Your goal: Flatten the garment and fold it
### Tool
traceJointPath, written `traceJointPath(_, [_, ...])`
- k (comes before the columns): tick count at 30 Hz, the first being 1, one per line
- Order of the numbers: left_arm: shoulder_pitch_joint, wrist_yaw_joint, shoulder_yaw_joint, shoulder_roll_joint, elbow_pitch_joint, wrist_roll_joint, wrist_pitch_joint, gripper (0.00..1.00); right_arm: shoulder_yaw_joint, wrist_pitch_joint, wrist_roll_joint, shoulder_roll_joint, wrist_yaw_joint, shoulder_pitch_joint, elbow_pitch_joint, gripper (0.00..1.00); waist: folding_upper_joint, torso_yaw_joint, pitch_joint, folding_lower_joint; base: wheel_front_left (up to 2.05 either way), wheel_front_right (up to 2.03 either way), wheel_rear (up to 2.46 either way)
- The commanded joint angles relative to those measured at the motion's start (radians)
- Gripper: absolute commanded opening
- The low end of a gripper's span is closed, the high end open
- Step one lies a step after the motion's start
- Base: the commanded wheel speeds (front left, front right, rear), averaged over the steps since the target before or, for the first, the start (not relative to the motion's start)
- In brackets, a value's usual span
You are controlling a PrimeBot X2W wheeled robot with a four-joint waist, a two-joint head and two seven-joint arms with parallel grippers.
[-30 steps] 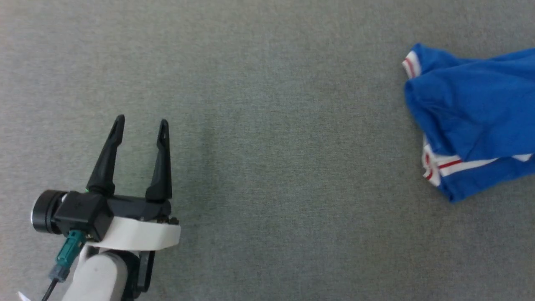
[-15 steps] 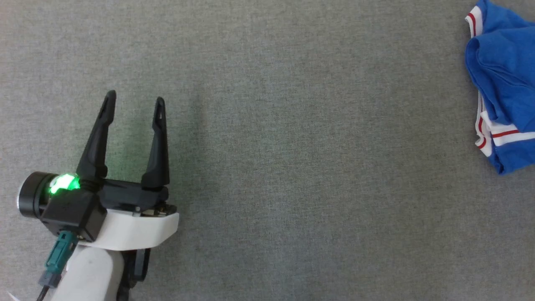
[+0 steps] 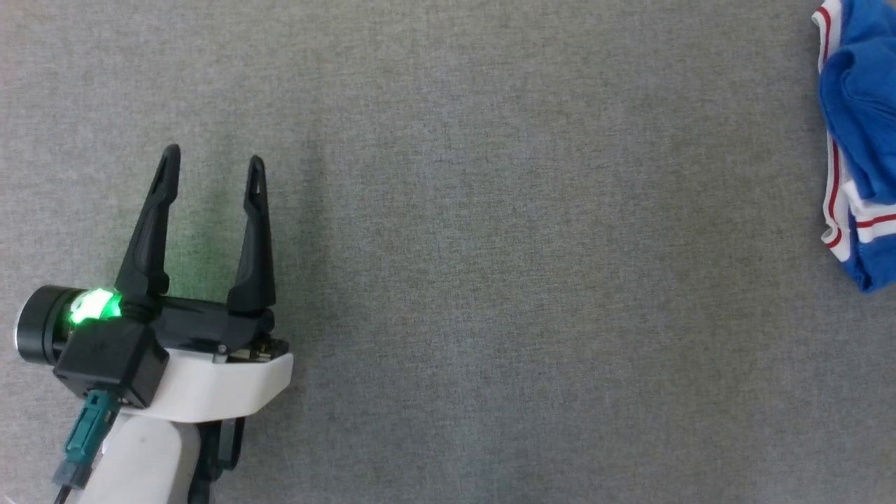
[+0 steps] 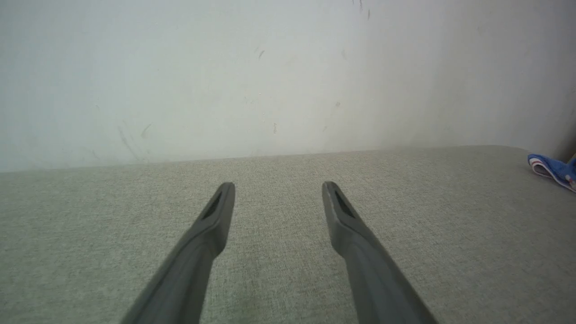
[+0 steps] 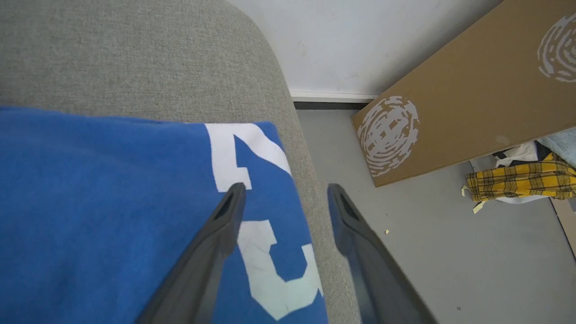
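- The left hand (image 3: pixel 213 155) sits at the lower left of the head view, its two dark fingers spread apart and holding nothing. A green light glows on its wrist.
- It is just above the grey fabric counter (image 3: pixel 490 280), and bare cloth lies between and ahead of its fingers.
- The right hand (image 5: pixel 286 187) is also spread open with nothing between its fingers. One finger is over the garment and the other is over the floor (image 5: pixel 427 247) past the counter's rounded edge. I cannot tell whether it touches the cloth.
- The garment (image 3: pixel 857 105) lies bunched at the counter's far right edge, well apart from the left hand. It shows blue cloth, white bands with red stripes, and a white print in the right wrist view.
- Beyond the counter a brown cardboard sheet (image 5: pixel 472 90) leans, with yellow plaid cloth (image 5: pixel 513 182) beside it.
- A pale wall (image 4: pixel 270 67) stands behind the counter.
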Motion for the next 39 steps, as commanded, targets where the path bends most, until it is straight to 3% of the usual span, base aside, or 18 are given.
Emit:
traceJointPath(1, [-0.017,0.004,0.002,0.0,-0.008,0.003,-0.005,1.0,-0.001,-0.007,-0.006,0.004,-0.002,-0.018,0.007,1.0,-0.0001,0.0,-0.007,-0.0001,0.0,0.0,0.0])
traceJointPath(11, [0.003,0.014,0.03,-0.046,-0.001,-0.005,-0.009,1.0,-0.004,-0.063,0.024,0.032,-0.002,0.023,-0.042,1.0,-0.0001,0.016,-0.101,-0.0001,0.0,0.0,0.0])
traceJointPath(24, [0.118,-0.014,0.091,-0.126,0.068,-0.031,-0.009,1.0,0.107,-0.164,0.157,0.232,-0.002,0.273,-0.421,1.0,-0.0001,0.068,-0.34,-0.0001,0.0,0.0,0.0])
traceJointPath(31, [0.137,-0.029,0.085,-0.135,0.119,-0.039,-0.009,1.0,0.197,-0.233,0.107,0.324,-0.002,0.41,-0.569,1.0,-0.0001,0.107,-0.435,-0.0001,0.0,0.0,0.0])
traceJointPath(39, [0.192,-0.025,0.065,-0.153,0.151,-0.034,-0.009,1.0,0.227,-0.349,-0.008,0.428,-0.002,0.54,-0.594,1.0,-0.0001,0.14,-0.504,-0.0001,0.0,0.0,0.0])
